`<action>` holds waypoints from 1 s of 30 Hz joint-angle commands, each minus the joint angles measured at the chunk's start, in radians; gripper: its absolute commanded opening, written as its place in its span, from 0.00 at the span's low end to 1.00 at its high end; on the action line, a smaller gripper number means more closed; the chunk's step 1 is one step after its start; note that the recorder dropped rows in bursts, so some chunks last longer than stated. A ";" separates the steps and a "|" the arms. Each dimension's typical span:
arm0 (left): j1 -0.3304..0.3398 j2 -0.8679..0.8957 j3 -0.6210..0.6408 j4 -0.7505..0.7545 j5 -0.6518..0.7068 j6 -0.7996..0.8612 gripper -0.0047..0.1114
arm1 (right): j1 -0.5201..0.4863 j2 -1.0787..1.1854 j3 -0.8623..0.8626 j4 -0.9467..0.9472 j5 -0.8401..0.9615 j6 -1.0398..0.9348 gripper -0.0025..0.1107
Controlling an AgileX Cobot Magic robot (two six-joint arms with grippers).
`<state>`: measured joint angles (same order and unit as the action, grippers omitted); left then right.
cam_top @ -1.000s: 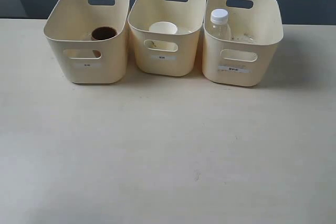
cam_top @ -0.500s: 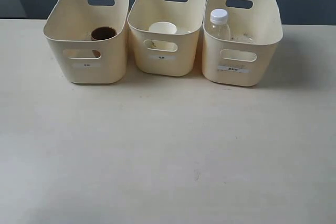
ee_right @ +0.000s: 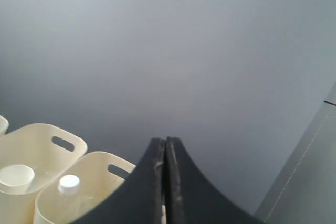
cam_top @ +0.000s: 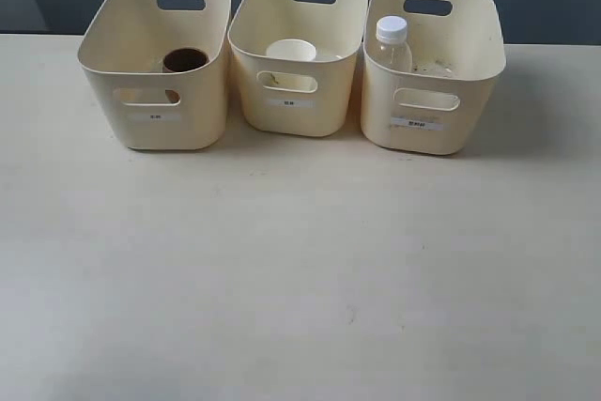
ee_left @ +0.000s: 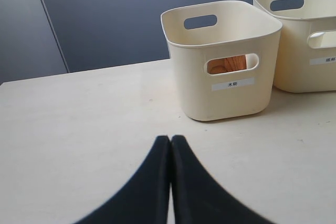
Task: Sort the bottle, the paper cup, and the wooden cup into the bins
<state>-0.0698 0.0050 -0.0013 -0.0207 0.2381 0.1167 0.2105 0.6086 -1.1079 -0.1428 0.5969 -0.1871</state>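
The left pincer (ee_left: 170, 139) is closed with nothing in it, its two black fingers pressed tip to tip at the bottom centre of the left wrist view, above a bare cream tabletop (ee_left: 79, 129). The right pincer (ee_right: 164, 141) is likewise pressed shut and empty, seen at the bottom centre of the right wrist view against a grey wall (ee_right: 168, 40). Neither pincer appears in the exterior view.

In the exterior view, three cream-yellow bins stand in a row across the top of the frame. The left bin (cam_top: 155, 115) holds the wooden cup (cam_top: 185, 60), upright. The middle bin (cam_top: 293, 110) holds the white paper cup (cam_top: 291, 50), upright and open at the top. The right bin (cam_top: 427, 124) holds the clear bottle (cam_top: 392, 39), standing upright near the bin's left wall, white cap on top. The middle and right bins nearly touch; the left bin nearly touches the middle one too.
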 commanded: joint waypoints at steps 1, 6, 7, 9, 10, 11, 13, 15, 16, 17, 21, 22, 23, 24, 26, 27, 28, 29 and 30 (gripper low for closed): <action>-0.004 -0.005 0.001 0.002 0.000 -0.002 0.04 | -0.110 -0.085 0.225 0.101 -0.206 -0.126 0.01; -0.004 -0.005 0.001 0.002 0.000 -0.002 0.04 | -0.193 -0.188 0.439 0.207 -0.385 -0.126 0.01; -0.004 -0.005 0.001 0.002 0.000 -0.002 0.04 | -0.228 -0.234 0.510 0.207 -0.425 -0.126 0.01; -0.004 -0.005 0.001 0.002 0.000 -0.002 0.04 | -0.272 -0.316 0.608 0.204 -0.488 -0.126 0.01; -0.004 -0.005 0.001 0.002 0.000 -0.002 0.04 | -0.282 -0.344 0.636 0.207 -0.507 -0.126 0.01; -0.004 -0.005 0.001 0.002 0.000 -0.002 0.04 | -0.291 -0.393 0.677 0.239 -0.526 -0.126 0.01; -0.004 -0.005 0.001 0.002 0.000 -0.002 0.04 | -0.292 -0.468 0.719 0.321 -0.521 -0.124 0.01; -0.004 -0.005 0.001 0.002 0.000 -0.002 0.04 | -0.292 -0.533 0.741 0.410 -0.516 -0.124 0.01; -0.004 -0.005 0.001 0.002 0.000 -0.002 0.04 | -0.292 -0.557 0.743 0.449 -0.506 -0.124 0.01; -0.004 -0.005 0.001 0.002 0.000 -0.002 0.04 | -0.292 -0.580 0.743 0.479 -0.500 -0.124 0.01; -0.004 -0.005 0.001 0.002 0.000 -0.002 0.04 | -0.292 -0.609 0.743 0.521 -0.503 -0.124 0.01; -0.004 -0.005 0.001 0.002 0.000 -0.002 0.04 | -0.292 -0.609 0.743 0.521 -0.504 -0.124 0.01; -0.004 -0.005 0.001 0.002 0.000 -0.002 0.04 | -0.292 -0.609 0.743 0.521 -0.502 -0.124 0.01; -0.004 -0.005 0.001 0.002 0.000 -0.002 0.04 | -0.292 -0.609 0.743 0.521 -0.500 -0.124 0.01; -0.004 -0.005 0.001 0.002 0.000 -0.002 0.04 | -0.292 -0.609 0.743 0.521 -0.500 -0.124 0.01; -0.004 -0.005 0.001 0.002 0.000 -0.002 0.04 | -0.292 -0.609 0.743 0.521 -0.500 -0.124 0.01; -0.004 -0.005 0.001 0.002 0.000 -0.002 0.04 | -0.292 -0.609 0.743 0.521 -0.500 -0.124 0.01; -0.004 -0.005 0.001 0.002 0.000 -0.002 0.04 | -0.292 -0.609 0.743 0.521 -0.500 -0.124 0.01; -0.004 -0.005 0.001 0.002 0.000 -0.002 0.04 | -0.292 -0.609 0.743 0.521 -0.500 -0.124 0.01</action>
<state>-0.0698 0.0050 -0.0013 -0.0207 0.2381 0.1167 -0.0750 0.0062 -0.3712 0.3767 0.0937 -0.3080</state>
